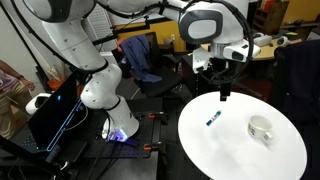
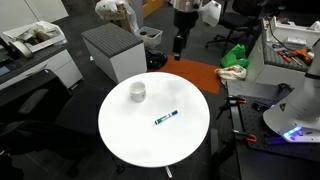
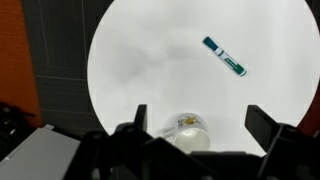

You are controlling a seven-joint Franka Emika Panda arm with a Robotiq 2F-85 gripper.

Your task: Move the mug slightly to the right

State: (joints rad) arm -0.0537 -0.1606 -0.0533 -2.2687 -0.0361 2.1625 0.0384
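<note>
the gripper [image 1: 223, 92] hangs wide open above the white counter [image 1: 230, 160], and the mug [image 3: 188, 132] stands below, off to one side. it should move sideways over the mug, descend, clasp the rim gently and slide it away from the green marker [image 3: 224, 56].

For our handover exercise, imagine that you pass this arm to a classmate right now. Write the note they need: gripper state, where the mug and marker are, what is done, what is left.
Gripper: open and empty, raised above the white round table near its rim, touching nothing.
Mug: upright on the table, apart from the green marker. In the wrist view it shows low in the frame, between the open fingers.
Done: nothing that shows; the mug is not grasped.
Left: come down on the mug, grip it, shift it slightly to the right, release.
</note>
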